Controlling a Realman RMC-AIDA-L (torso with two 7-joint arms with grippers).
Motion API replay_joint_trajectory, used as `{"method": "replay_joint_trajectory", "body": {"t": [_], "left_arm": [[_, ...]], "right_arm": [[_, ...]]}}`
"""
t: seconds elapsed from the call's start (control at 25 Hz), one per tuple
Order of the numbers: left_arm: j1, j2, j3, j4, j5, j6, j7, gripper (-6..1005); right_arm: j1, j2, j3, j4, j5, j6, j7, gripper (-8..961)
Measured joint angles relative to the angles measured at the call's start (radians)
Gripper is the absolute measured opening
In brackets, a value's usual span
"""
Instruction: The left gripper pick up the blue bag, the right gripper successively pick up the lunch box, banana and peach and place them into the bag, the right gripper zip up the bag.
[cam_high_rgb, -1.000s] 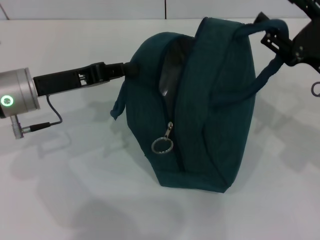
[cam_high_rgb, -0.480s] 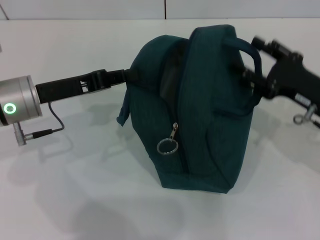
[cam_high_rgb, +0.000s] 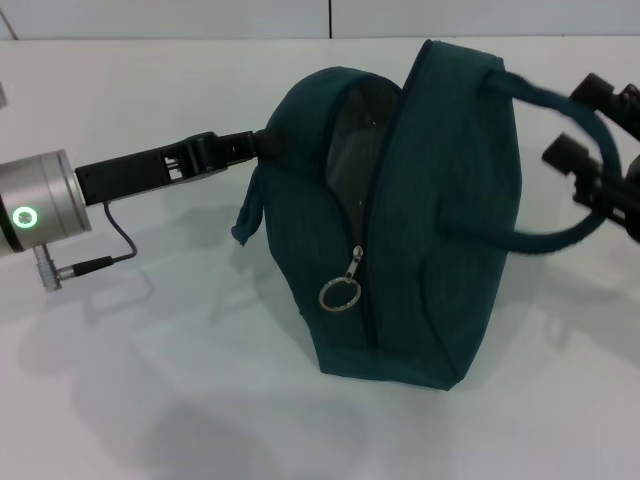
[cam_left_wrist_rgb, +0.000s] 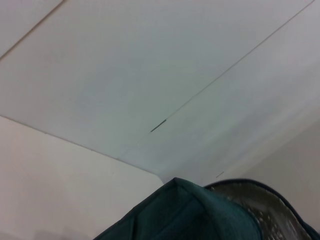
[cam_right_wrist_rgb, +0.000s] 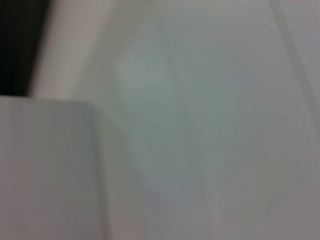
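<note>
Honestly there's nothing readable anywhere here, no words, brand names or numbers. The dark teal fabric bag (cam_high_rgb: 400, 220) has plain cloth panels with no logo or tag that can be made out, and the round metal ring zipper pull (cam_high_rgb: 339, 293) is bare. The closest thing to a sign is the small glowing green ring light (cam_high_rgb: 24, 216) on the silver cylindrical end of the left arm (cam_high_rgb: 40, 205), just a lit circle with no characters on it. Both wrist views mostly show blank pale surfaces, no print on them either.
</note>
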Motion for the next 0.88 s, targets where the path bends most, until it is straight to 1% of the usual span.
{"method": "replay_joint_trajectory", "body": {"t": [0.12,0.2,0.24,0.32,0.4,0.48,0.56,0.8,0.88], "left_arm": [[0.006,-0.001,0.000,0.000,-0.004,0.001,0.000,55],[0.008,-0.001,0.000,0.000,-0.005,0.000,0.000,55],[0.009,-0.001,0.000,0.000,-0.006,0.000,0.001,55],[0.010,-0.001,0.000,0.000,-0.007,0.000,0.001,54],[0.010,-0.002,0.000,0.000,-0.008,0.000,0.001,54],[0.010,-0.003,0.000,0.000,-0.008,0.000,0.001,54],[0.010,-0.004,0.000,0.000,-0.008,0.000,0.001,54],[0.010,-0.005,0.000,0.000,-0.008,0.001,0.001,54],[0.010,-0.006,0.002,0.000,-0.009,0.001,0.001,54]], "right_arm": [[0.018,-0.001,-0.001,-0.010,-0.073,-0.114,0.003,754],[0.045,0.003,-0.004,-0.014,-0.161,-0.174,0.020,754],[0.053,0.005,-0.004,-0.014,-0.187,-0.184,0.026,755],[0.083,0.015,-0.005,-0.009,-0.265,-0.196,0.044,755],[0.118,0.038,-0.005,-0.001,-0.360,-0.192,0.055,755],[0.136,0.056,-0.006,0.003,-0.425,-0.177,0.062,755],[0.146,0.069,-0.009,0.006,-0.471,-0.146,0.077,754],[0.150,0.076,-0.021,0.038,-0.483,-0.022,0.109,755],[0.150,0.078,-0.021,0.038,-0.482,-0.002,0.111,755]]}}
